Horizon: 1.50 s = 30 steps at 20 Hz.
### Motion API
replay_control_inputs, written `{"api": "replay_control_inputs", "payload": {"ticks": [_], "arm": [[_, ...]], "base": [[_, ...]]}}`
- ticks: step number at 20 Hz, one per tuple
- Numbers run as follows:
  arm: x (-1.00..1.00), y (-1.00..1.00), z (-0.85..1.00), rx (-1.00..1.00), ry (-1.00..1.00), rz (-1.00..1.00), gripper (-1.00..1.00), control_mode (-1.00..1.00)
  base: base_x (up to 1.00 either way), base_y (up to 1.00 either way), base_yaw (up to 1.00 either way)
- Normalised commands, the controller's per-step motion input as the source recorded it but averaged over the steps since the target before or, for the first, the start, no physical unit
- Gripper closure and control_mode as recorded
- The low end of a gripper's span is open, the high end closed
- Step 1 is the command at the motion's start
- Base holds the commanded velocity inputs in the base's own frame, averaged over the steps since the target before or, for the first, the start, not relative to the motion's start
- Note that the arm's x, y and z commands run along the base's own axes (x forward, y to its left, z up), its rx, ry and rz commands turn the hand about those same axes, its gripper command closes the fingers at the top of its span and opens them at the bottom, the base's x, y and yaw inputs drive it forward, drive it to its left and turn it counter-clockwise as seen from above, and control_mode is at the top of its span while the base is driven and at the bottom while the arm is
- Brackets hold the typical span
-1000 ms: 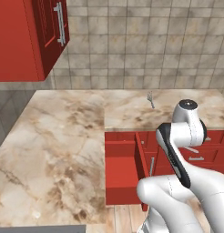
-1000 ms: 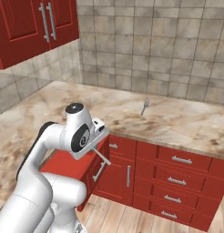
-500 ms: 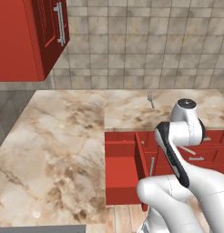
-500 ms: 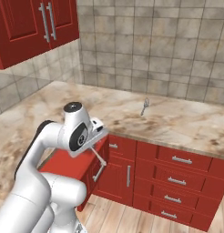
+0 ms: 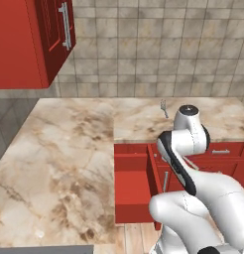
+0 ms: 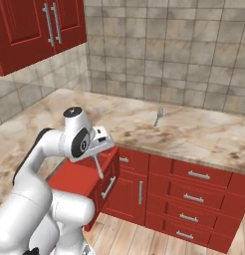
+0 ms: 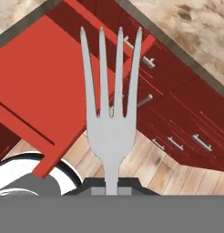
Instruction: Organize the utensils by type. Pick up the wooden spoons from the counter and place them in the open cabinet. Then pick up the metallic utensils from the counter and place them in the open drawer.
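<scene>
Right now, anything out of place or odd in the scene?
Nothing damaged or spilled. One grey fork lies alone on the counter near the tiled wall. The gripper has its jaws shut on another fork, to the right of the open drawer.

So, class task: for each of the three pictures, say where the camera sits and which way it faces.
Left base view: behind the arm on its left, facing forward and down at the counter and open drawer; the white arm rises lower right.
Right base view: behind on its right, same counter and drawer; arm lower left, pincer holding a fork.
Hand view: on the hand, looking along the fork down at the drawer.
Both base views share a second fork on the counter.
</scene>
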Motion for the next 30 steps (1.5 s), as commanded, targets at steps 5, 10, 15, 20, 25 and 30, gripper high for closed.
{"api": "replay_control_inputs", "payload": {"ticks": [5,10,15,20,25,30], "arm": [[0.54,0.19,0.00,0.02,0.00,-0.31,1.00,-1.00],[0.48,0.27,-0.04,0.08,0.02,-0.36,1.00,-1.00],[0.31,0.29,-0.18,0.15,0.11,-0.40,1.00,-1.00],[0.09,0.09,-0.18,0.20,0.03,-0.26,1.00,-1.00],[0.04,0.03,-0.29,0.11,0.00,-0.18,1.00,-1.00],[0.05,0.16,-0.34,0.00,0.00,-0.17,1.00,-1.00]], "base": [[0.00,0.00,0.00],[0.00,0.00,0.00],[0.00,0.00,0.00],[0.00,0.00,0.00],[0.00,0.00,0.00],[0.00,0.00,0.00]]}}
